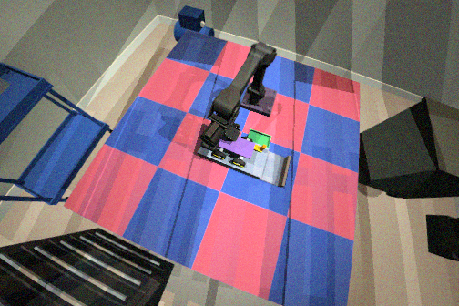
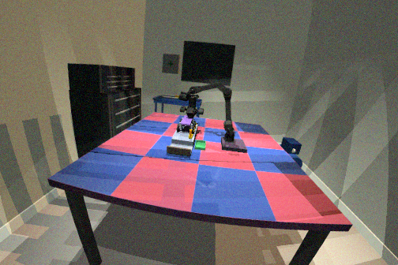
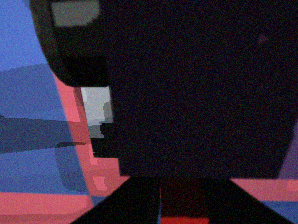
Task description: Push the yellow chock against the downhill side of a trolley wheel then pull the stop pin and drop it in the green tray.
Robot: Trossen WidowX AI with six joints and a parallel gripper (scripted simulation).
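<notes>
The trolley with a purple deck point(image 1: 237, 147) point(image 2: 186, 121) stands on the grey ramp point(image 1: 272, 168) point(image 2: 182, 140). The yellow chock with its orange handle point(image 1: 260, 147) point(image 2: 191, 134) stands on the ramp just downhill of the trolley, on the arm's side; whether its base touches a wheel is too small to tell. My gripper point(image 3: 176, 167) is low at the trolley's uphill end, its fingers closed against both sides of the red-headed stop pin point(image 3: 184, 219). The pin's lower part is hidden. The green tray point(image 1: 260, 137) point(image 2: 200, 145) is beside the ramp and shows nothing in it.
The arm's base point(image 1: 259, 102) point(image 2: 234, 144) stands on the chequered table, on the tray's side of the ramp. A brown end board point(image 1: 286, 171) point(image 2: 179, 150) closes the ramp's downhill end. The trolley's dark, shadowed body fills much of the wrist view, close to the fingers.
</notes>
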